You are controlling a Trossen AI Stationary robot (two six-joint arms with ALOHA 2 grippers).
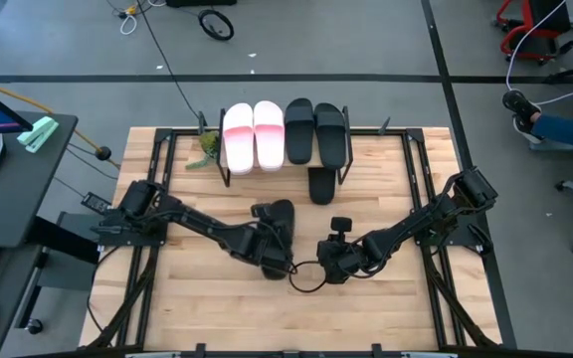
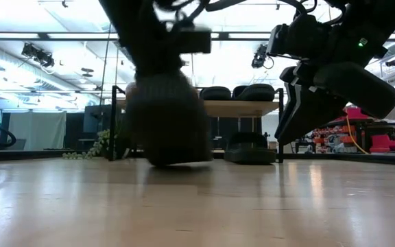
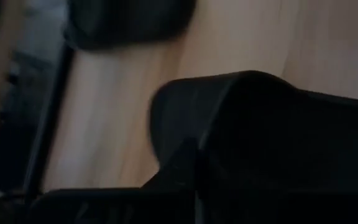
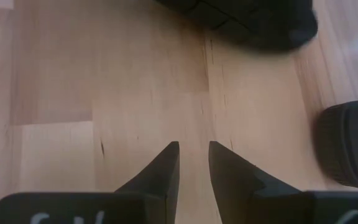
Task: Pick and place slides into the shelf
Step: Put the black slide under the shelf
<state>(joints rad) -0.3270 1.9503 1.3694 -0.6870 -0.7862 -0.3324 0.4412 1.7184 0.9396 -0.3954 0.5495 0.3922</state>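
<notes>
clamped tight on a black slide [image 1: 275,221] at table centre: left gripper [image 1: 270,255]. idle just at 3 o'clock of it, fingers a narrow gap apart and empty: right gripper [image 1: 327,261]. already up on the shelf [image 1: 364,151] at 12 o'clock: two pink slides [image 1: 253,135], two black [image 1: 316,130]; another black slide [image 1: 321,185] on the table below. likely risks: thin pinch slipping mid-lift, dropped slide; swinging sole clipping the nearby right arm.

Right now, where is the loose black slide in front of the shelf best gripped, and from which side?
Probably its wide strap. The loose black slide lies sole down with the strap arched up, leaving room for a finger underneath. Come from above on the open table side, since the shelf stands right behind it. The left gripper is shut on the other black slide.
</notes>
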